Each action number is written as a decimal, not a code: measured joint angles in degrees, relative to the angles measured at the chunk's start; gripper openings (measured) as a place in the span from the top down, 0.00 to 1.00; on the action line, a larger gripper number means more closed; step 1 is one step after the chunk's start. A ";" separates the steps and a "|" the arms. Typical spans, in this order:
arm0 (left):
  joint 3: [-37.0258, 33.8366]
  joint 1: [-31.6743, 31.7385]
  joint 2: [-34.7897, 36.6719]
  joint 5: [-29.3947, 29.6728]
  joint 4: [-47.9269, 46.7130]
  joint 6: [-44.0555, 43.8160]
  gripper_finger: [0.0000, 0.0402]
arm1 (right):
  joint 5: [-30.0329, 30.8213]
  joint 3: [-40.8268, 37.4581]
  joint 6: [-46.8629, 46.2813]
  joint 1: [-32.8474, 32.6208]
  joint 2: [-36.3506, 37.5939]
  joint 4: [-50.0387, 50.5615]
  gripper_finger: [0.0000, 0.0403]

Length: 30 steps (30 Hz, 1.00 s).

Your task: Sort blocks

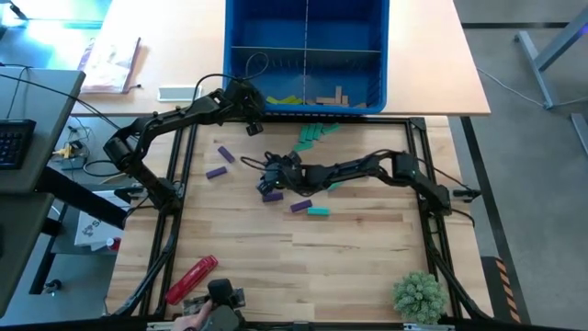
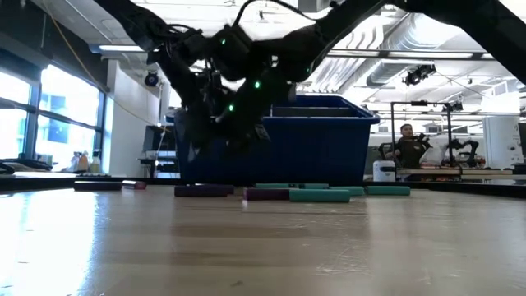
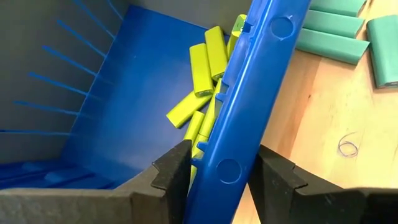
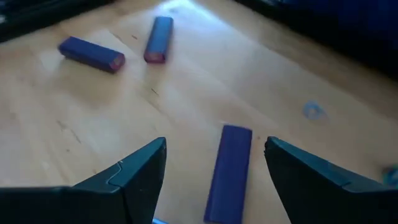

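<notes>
A blue divided bin (image 1: 306, 55) stands at the table's far edge, and lime blocks (image 3: 202, 68) lie in its near-left compartment. My left gripper (image 1: 250, 106) is shut on the bin's near wall. Purple blocks (image 1: 220, 163) and teal blocks (image 1: 312, 136) lie flat on the wood. My right gripper (image 4: 214, 155) hangs open low over the table's middle. One purple block (image 4: 227, 171) lies on the table between its fingers, apart from both. Two more purple blocks (image 4: 92, 54) lie beyond it. My left gripper straddles the bin's near wall at its rim (image 3: 239, 143), toward the left corner. One finger (image 3: 171, 177) is inside the bin and the other finger (image 3: 273, 183) outside. The fingers slant down from the near left, and the bin's base stays on the table.
A red cylindrical tool (image 1: 190, 279) lies at the near left, with a person's hand (image 1: 195, 318) by a dark object beside it. A small green plant (image 1: 418, 294) stands at the near right. A purple block (image 1: 300, 207) and a teal block (image 1: 318, 211) lie nearer than my right gripper.
</notes>
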State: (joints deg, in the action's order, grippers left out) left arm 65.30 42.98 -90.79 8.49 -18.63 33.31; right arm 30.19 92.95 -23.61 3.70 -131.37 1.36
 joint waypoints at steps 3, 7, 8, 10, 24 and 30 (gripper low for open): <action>0.00 0.00 0.01 0.13 -0.07 0.61 0.69 | -0.38 -0.02 -2.61 0.52 -1.38 -0.22 0.36; 0.00 0.00 0.03 0.19 -0.04 -0.01 0.69 | -0.87 -0.02 -3.50 0.81 -2.96 -0.55 0.35; 0.00 0.00 0.03 0.16 -0.06 -0.03 0.69 | -0.89 -0.02 -3.22 0.81 -3.42 -1.07 0.35; 0.00 0.00 0.05 0.18 -0.09 -0.04 0.69 | -0.85 -0.02 -2.00 0.86 -4.19 -0.61 0.36; 0.02 -0.22 0.10 -0.46 0.00 0.82 0.69 | -6.83 0.39 5.37 4.57 -8.03 1.32 0.52; 0.07 -0.24 0.10 -0.43 -0.31 -0.83 0.69 | -22.29 0.26 12.37 8.24 -6.62 2.98 0.79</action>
State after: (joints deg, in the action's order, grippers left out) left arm 65.36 42.74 -90.70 8.07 -18.94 32.48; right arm 7.90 93.20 -11.24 11.94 -137.98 4.34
